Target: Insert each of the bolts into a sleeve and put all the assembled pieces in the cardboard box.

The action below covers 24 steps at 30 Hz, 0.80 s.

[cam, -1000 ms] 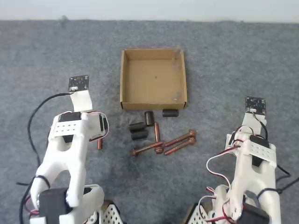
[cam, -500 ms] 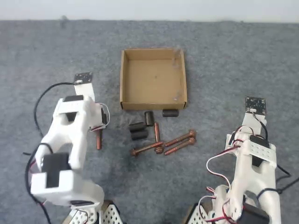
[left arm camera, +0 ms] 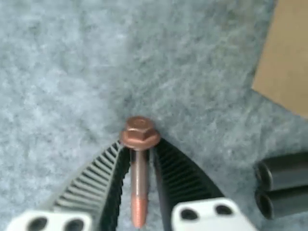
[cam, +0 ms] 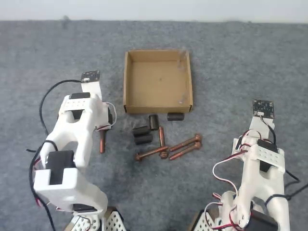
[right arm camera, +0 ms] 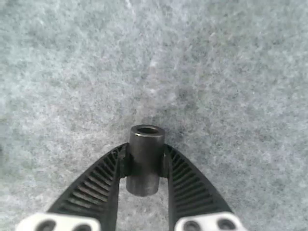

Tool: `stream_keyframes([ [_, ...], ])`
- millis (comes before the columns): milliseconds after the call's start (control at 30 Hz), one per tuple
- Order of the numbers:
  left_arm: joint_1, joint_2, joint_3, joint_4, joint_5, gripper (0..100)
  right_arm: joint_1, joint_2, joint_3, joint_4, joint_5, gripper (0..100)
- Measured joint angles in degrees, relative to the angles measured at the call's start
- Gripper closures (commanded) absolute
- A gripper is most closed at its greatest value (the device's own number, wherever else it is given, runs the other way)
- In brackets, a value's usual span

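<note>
1. Between the ribbed jaws of your left gripper (left arm camera: 139,144) a copper bolt (left arm camera: 139,185) is clamped by its shank. Its hex head sits just past the tips and its threaded end points back toward the wrist.
2. Your right gripper (right arm camera: 145,149) is closed on a black sleeve (right arm camera: 145,168), whose open bore faces away from the wrist.
3. Mating these two looks like the step in hand. Turn the left wrist so the thread leads, line it up with the bore, then close the gap slowly. A skewed approach would likely catch on the rim.
4. Between the arms, loose bolts (cam: 185,144) and spare sleeves (cam: 142,134) lie just in front of the cardboard box (cam: 127,82).
5. Everything rests on grey matting (cam: 240,57), and a pale wall (cam: 154,9) runs behind it.
</note>
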Motion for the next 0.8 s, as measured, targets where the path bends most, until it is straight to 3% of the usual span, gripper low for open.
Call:
stream_keyframes([
  [433, 0.4, 0.3, -0.1, 0.0, 0.0, 99, -0.3, 0.0, 0.0, 0.0, 0.0, 98.9],
  [600, -1.8, 0.1, 0.1, 0.6, -1.1, 99, -4.5, 0.0, -1.2, 0.0, 0.0, 98.9],
  [800, -2.5, -8.4, 9.9, -4.7, -1.7, 99, -8.4, 0.0, -6.2, -2.0, 0.1, 98.9],
])
